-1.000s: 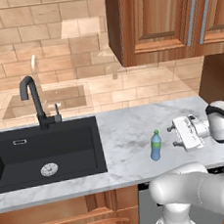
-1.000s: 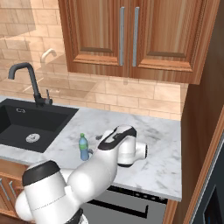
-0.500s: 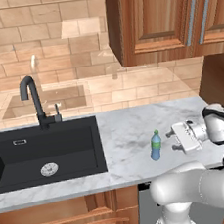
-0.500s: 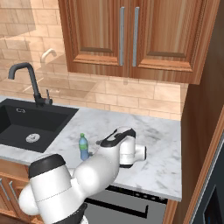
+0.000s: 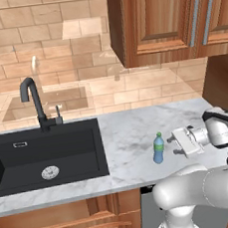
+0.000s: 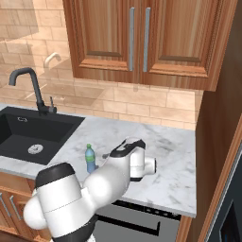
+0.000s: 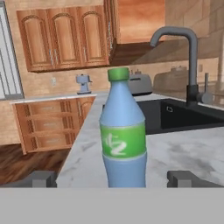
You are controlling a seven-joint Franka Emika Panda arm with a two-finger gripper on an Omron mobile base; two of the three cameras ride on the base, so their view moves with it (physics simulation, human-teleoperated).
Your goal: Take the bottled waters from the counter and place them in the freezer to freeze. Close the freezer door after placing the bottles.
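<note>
Since a second ago your gripper point(image 5: 175, 144) has slid closer to the bottle point(image 5: 159, 148), which stands upright on the counter point(image 5: 126, 139) right of the sink point(image 5: 45, 154). Fingers spread and empty, bottle dead ahead between them; push straight in

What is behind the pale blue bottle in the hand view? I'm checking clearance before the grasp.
Behind the pale blue bottle lie the marble counter, the black sink and its faucet. The counter strip directly behind the bottle is clear.
</note>
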